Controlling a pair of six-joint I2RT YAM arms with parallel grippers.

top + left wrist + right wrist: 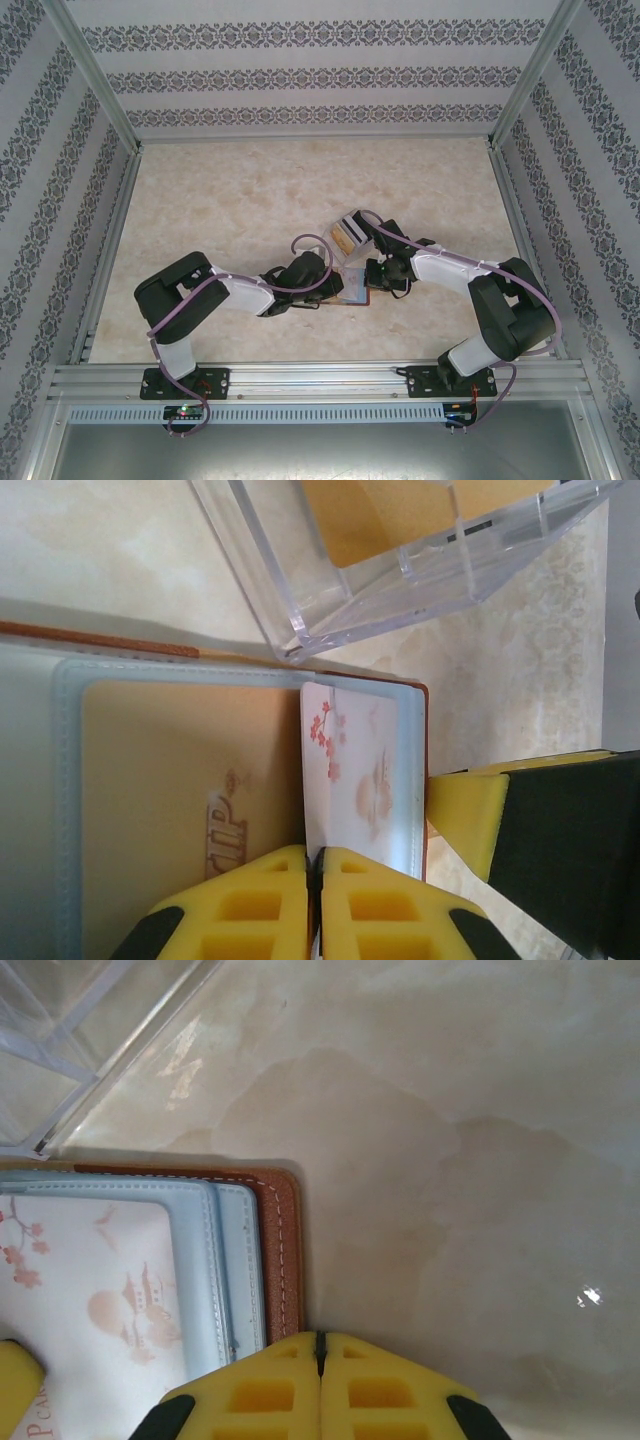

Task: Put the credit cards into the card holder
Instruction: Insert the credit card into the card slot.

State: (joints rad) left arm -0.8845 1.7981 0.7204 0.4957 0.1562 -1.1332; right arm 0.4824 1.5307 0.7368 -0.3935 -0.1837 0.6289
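The reddish-brown card holder (356, 296) (286, 1250) lies open on the table, its pale blue sleeves (70, 780) facing up. A tan card marked VIP (170, 790) sits in the left sleeve. A white card with pink blossoms (355, 770) (100, 1290) lies partly in the right sleeve. My left gripper (313, 858) (335, 285) is opening at this card's near edge. My right gripper (320, 1338) (373, 280) is shut with nothing between its fingers, its tip against the holder's brown outer edge. One of its yellow fingers (465, 810) touches that edge.
A clear plastic case (400, 570) (345, 235) (60, 1040) stands just beyond the holder, with a tan card (380, 515) inside. Bare marble tabletop (450, 1160) stretches to the right of the holder. Patterned walls and metal posts enclose the table.
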